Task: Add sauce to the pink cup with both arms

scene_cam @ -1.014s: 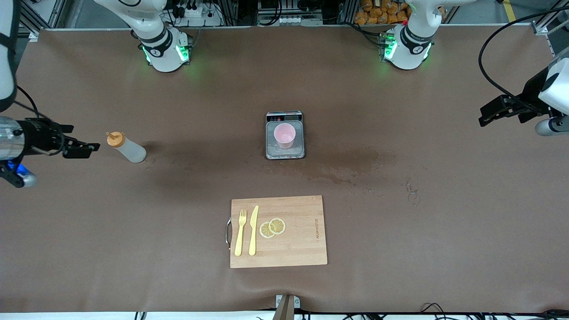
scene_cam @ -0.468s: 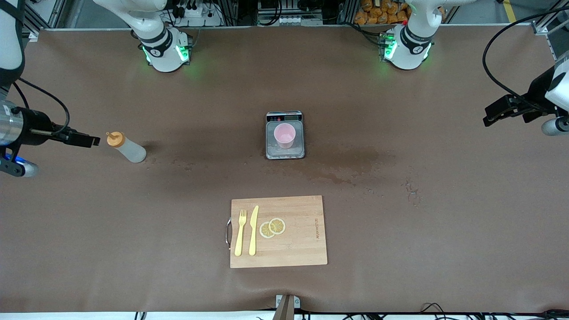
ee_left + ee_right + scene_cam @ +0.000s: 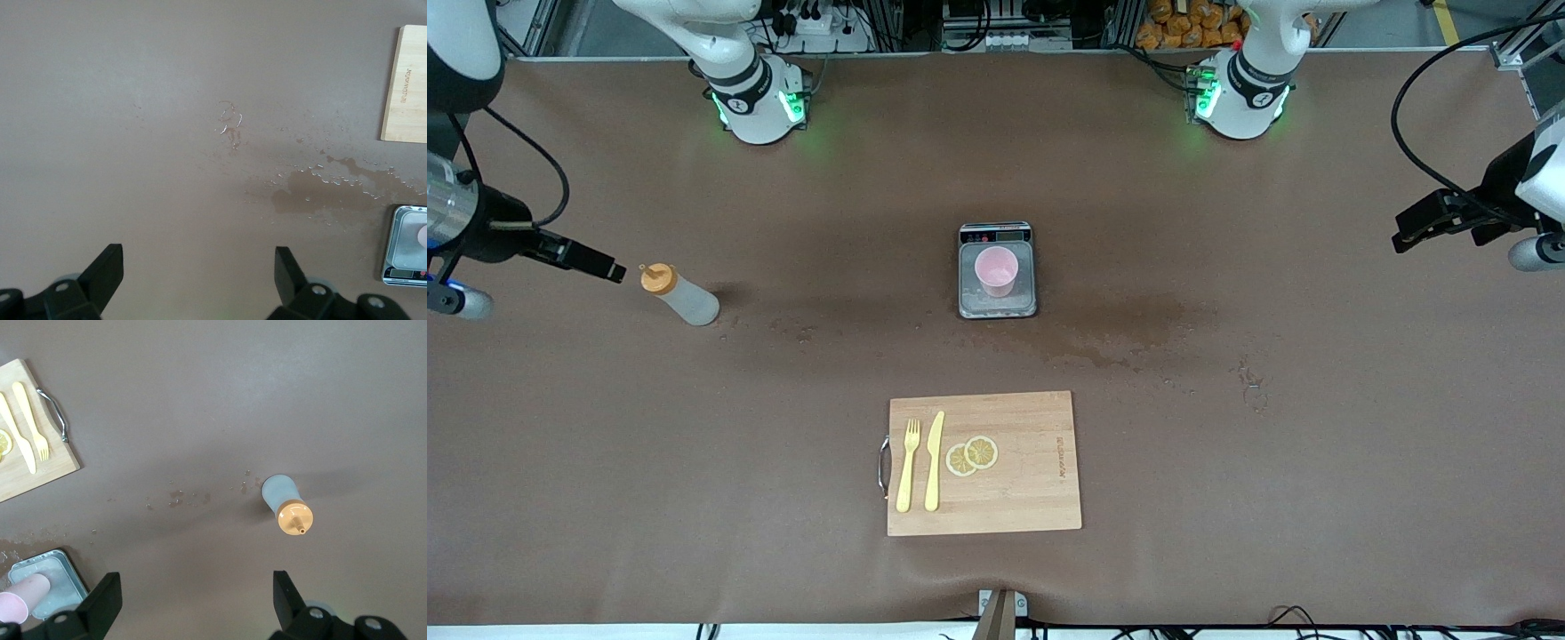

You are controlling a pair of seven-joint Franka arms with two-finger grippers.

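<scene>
The sauce bottle (image 3: pixel 685 299), whitish with an orange cap, stands on the table toward the right arm's end. It also shows in the right wrist view (image 3: pixel 288 503). The pink cup (image 3: pixel 996 271) stands upright on a small scale (image 3: pixel 997 304) at the table's middle. Its rim shows at the right wrist view's edge (image 3: pixel 19 601). My right gripper (image 3: pixel 611 270) is open and empty in the air, well above the bottle's cap and apart from it. My left gripper (image 3: pixel 1403 235) is open and empty over the left arm's end of the table, well away from the cup.
A wooden cutting board (image 3: pixel 984 463) with a yellow fork, a knife and lemon slices lies nearer to the front camera than the scale. A wet stain (image 3: pixel 1129 324) spreads beside the scale toward the left arm's end; it also shows in the left wrist view (image 3: pixel 313 193).
My right gripper has risen a little and turned, and now points at the bottle's cap. My left gripper moved slightly outward, then held still. Bottle and cup have not moved.
</scene>
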